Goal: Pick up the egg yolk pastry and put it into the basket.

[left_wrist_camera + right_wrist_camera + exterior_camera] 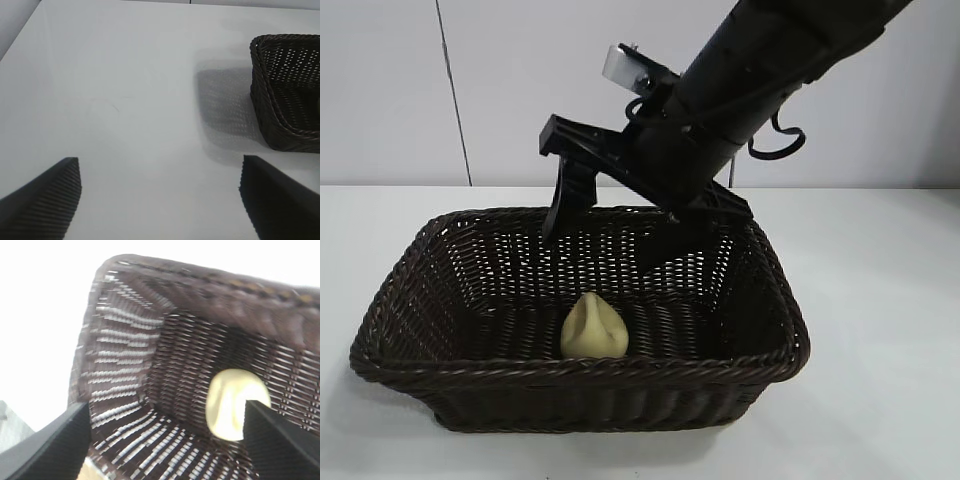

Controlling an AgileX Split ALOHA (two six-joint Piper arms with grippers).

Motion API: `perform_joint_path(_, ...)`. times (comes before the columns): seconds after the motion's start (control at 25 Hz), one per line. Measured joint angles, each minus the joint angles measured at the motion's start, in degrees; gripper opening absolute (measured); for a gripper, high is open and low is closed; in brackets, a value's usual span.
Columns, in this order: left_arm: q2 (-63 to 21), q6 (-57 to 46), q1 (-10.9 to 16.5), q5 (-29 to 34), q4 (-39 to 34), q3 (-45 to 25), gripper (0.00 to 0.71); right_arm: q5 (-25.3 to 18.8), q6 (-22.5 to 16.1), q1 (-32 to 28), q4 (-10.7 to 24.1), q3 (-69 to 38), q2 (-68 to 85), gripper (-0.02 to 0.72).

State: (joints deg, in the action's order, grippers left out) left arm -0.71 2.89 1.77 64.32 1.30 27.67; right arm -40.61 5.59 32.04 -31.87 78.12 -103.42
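The egg yolk pastry (593, 327) sits on the floor of the basket (410, 262), toward its 6 o'clock wall, nothing gripping it; above the 12 o'clock rim hangs the right hand (610, 215), fingers spread wide and empty, tilted down into the basket; off beyond 9 o'clock the left hand (160, 200) hovers over bare white desk (125, 75), released too, fingers well apart.

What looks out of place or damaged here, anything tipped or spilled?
Nothing stands out. The pastry lies whole on the floor of the basket, which sits flat on the table. The right gripper hangs open over the basket's far rim, empty. The left gripper is open over bare table.
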Motion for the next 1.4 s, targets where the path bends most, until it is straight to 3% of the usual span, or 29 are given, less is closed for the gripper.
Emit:
perform_joint_path(0.12, 0.00, 0.00, 0.00, 0.00, 0.00, 0.00, 0.627, -4.43, -1.84, 0.00, 3.82, 3.76, 0.00, 0.600)
perform_joint_path(0.36, 0.00, 0.00, 0.00, 0.00, 0.00, 0.00, 0.627, -13.72, -10.90, -0.94, 19.83, 10.84, 0.00, 0.600)
perform_joint_path(0.52, 0.00, 0.00, 0.00, 0.00, 0.00, 0.00, 0.627, -19.15, -12.92, -5.01, 27.65, 13.60, 0.00, 0.600)
perform_joint_path(1.12, 0.00, 0.00, 0.00, 0.00, 0.00, 0.00, 0.627, -26.79, -12.53, -26.53, 32.99, 14.26, 0.00, 0.600)
perform_joint_path(1.4, 0.00, 0.00, 0.00, 0.00, 0.00, 0.00, 0.627, -29.50, -9.93, -32.31, 33.84, 14.31, 0.00, 0.600)
